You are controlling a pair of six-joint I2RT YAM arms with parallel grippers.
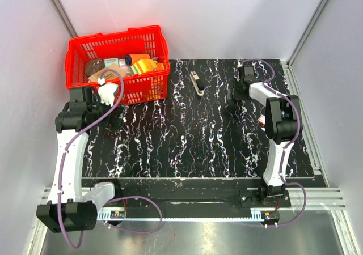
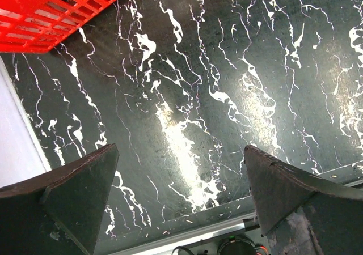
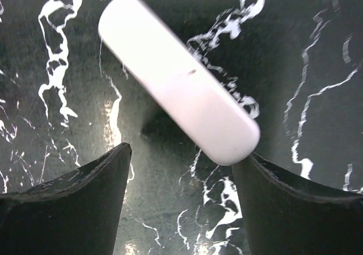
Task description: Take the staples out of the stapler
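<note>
The stapler (image 1: 197, 83), small and pale with a dark top strip, lies on the black marbled mat (image 1: 187, 136) at the back centre, with no gripper touching it. My right gripper (image 1: 245, 78) hangs to its right, low over the mat. In the right wrist view that gripper (image 3: 184, 153) is open above a white oblong piece (image 3: 176, 85), which lies slantwise with its lower end against the right fingertip (image 3: 249, 164). My left gripper (image 1: 113, 118) is open wide by the basket's front corner, and between its fingers (image 2: 180, 148) there is only bare mat.
A red basket (image 1: 116, 42) with several packaged goods stands at the back left of the mat; its corner (image 2: 51, 11) shows in the left wrist view. Something small and red (image 1: 262, 120) peeks out behind the right arm. The mat's near edge and a metal rail (image 2: 187, 235) lie below the left fingers.
</note>
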